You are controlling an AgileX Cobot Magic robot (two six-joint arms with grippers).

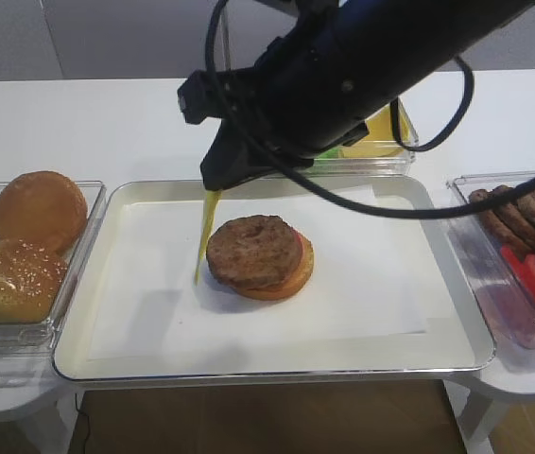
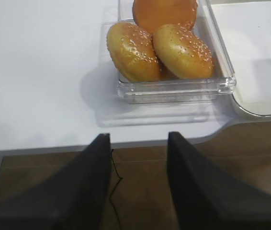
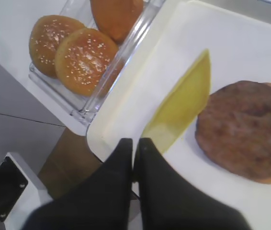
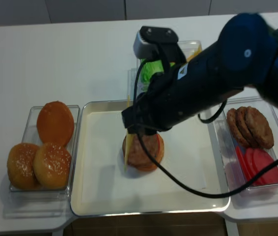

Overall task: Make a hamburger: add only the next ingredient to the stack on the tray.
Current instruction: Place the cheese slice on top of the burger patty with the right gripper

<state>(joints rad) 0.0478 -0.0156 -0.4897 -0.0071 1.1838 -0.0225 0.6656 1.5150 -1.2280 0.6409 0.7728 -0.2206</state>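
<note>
Right gripper (image 3: 134, 149) pinched tight on one corner of the thin square yellow cheese slice (image 3: 181, 106), hanging on edge just left of the round brown patty stack (image 1: 259, 256) on the cream-white metal-rimmed tray (image 1: 135, 359). Best done by carrying rightward over the patty, lowering until the free edge touches, then laying flat and centred before letting go. Left gripper (image 2: 138, 158) parted and empty, well left of the stack. Right wrist and overhead views show the pinch; overhead views alone show the clear box of red tomato slices (image 4: 255, 166) beyond.
</note>
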